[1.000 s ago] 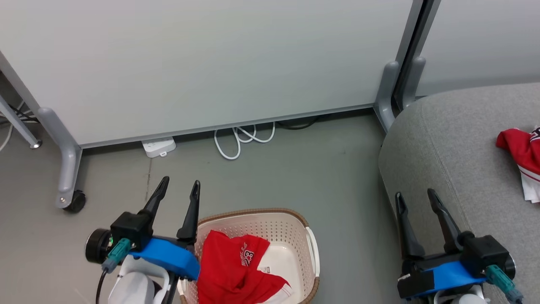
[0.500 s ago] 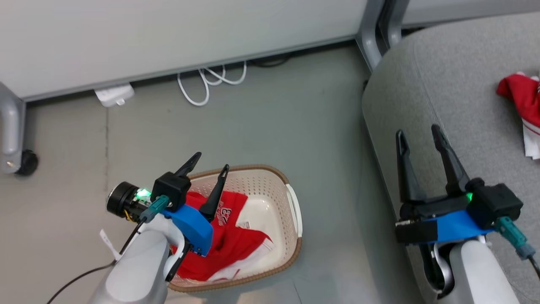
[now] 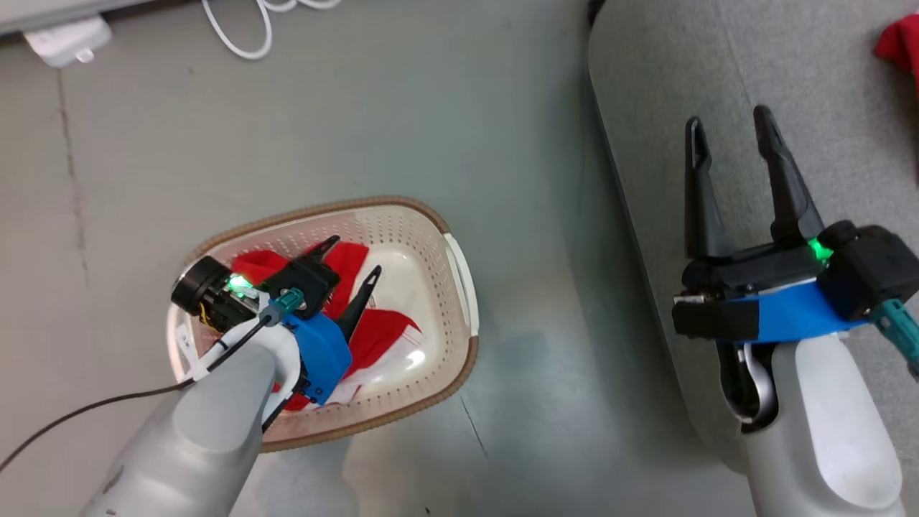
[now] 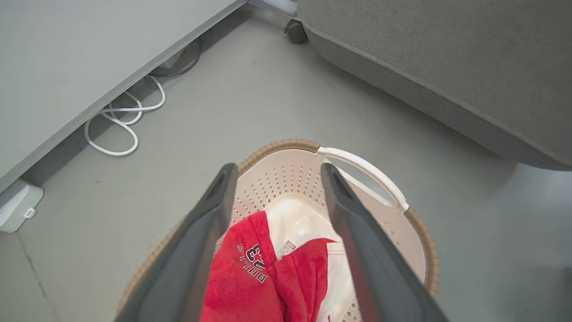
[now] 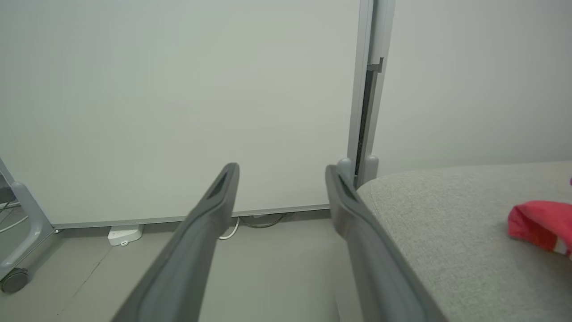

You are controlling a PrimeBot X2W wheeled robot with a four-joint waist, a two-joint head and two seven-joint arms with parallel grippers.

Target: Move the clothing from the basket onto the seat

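Note:
A red jersey (image 3: 380,334) with white lettering (image 4: 252,264) lies crumpled in the cream perforated basket (image 3: 402,210) on the floor. My left gripper (image 3: 354,256) hangs open over the basket's left half, fingers angled down well above the fabric, nothing between them. In the left wrist view, my left gripper (image 4: 279,167) frames the jersey and the basket's far rim (image 4: 286,145). The grey seat (image 3: 826,72) stands at the right. Open and empty, my right gripper (image 3: 727,118) hovers above the seat's left edge. Another red jersey (image 5: 536,223) rests on the seat (image 5: 447,232).
A white cable (image 3: 244,36) and a white power strip (image 3: 68,39) lie on the grey floor beyond the basket. Pale partition panels (image 5: 178,112) on a wheeled grey foot (image 5: 13,279) stand behind. Bare floor separates basket and seat.
The head camera has tilted down, shifting the whole picture. My left gripper has moved from beside the basket's left rim to over the jersey inside. Both grippers stay open.

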